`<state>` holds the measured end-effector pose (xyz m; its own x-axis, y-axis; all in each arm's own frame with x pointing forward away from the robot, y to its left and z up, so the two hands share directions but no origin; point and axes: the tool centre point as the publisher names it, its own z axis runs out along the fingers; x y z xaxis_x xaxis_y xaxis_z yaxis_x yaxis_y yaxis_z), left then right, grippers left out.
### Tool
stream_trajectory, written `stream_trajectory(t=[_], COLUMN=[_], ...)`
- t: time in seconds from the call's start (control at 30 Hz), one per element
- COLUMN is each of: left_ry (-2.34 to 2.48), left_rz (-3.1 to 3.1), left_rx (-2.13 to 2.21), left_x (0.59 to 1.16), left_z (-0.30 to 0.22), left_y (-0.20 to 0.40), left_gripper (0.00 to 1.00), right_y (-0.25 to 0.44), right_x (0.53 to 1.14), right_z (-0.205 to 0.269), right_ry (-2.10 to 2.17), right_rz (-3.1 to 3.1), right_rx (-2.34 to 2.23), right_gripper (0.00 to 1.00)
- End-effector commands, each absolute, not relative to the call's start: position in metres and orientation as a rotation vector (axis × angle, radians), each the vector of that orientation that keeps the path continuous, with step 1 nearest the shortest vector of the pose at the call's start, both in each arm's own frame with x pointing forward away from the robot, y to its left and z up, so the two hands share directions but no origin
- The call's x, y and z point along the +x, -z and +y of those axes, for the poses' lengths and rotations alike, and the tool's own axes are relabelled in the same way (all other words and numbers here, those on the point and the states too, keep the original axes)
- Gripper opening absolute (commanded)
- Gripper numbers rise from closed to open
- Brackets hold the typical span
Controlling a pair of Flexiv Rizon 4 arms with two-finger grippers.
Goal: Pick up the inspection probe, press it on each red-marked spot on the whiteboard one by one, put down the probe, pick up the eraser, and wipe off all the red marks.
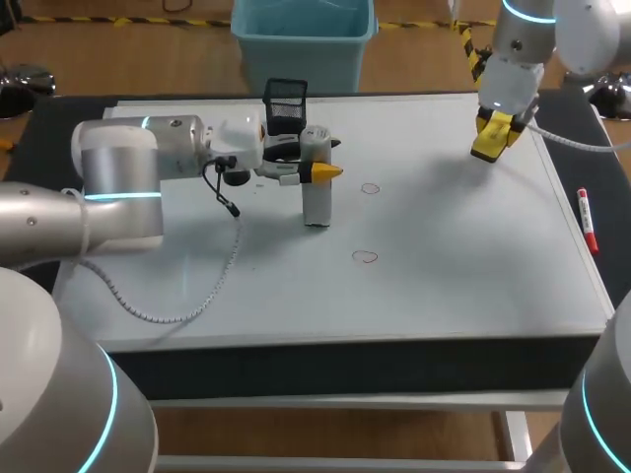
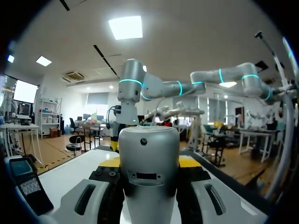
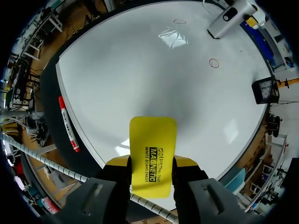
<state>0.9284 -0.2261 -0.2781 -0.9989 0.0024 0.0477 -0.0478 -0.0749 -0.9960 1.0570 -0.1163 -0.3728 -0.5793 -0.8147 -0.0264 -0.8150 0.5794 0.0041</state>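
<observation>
The inspection probe (image 1: 315, 187), a grey cylinder, is held upright with its lower end above the whiteboard (image 1: 463, 236). My left gripper (image 1: 323, 172) is shut on it from the side. In the left wrist view the probe (image 2: 149, 154) fills the gap between the fingers. Two red ring marks show: one (image 1: 370, 188) just right of the probe, one (image 1: 366, 257) nearer the front. Neither touches the probe. My right gripper (image 1: 490, 138) hangs above the board's back right, shut on the yellow eraser (image 3: 153, 156). The right wrist view looks down on both marks (image 3: 214, 63) (image 3: 179, 21).
A black mesh holder (image 1: 286, 103) stands at the board's back edge, behind the probe. A red marker (image 1: 588, 222) lies on the dark table strip right of the board. A coiled cable (image 1: 187, 296) trails from my left wrist over the board's left part.
</observation>
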Motion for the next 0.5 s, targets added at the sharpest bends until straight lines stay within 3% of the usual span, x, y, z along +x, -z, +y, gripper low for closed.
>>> stream_trajectory(t=[0.03,0.5], left_ry=[-2.274,-2.278], left_rz=[-2.107,-2.102], left_rx=[0.044,0.044], left_x=[0.9308,0.9286], left_z=[-0.2266,-0.2264], left_y=[0.2788,0.2801], left_gripper=[0.00,0.00], right_y=[0.3713,0.3713], right_x=[1.0570,1.0570], right_z=[-0.1167,-0.1167], right_ry=[-0.019,-0.019], right_rz=[2.774,2.774], right_rx=[-1.434,-1.434], right_gripper=[0.00,0.00])
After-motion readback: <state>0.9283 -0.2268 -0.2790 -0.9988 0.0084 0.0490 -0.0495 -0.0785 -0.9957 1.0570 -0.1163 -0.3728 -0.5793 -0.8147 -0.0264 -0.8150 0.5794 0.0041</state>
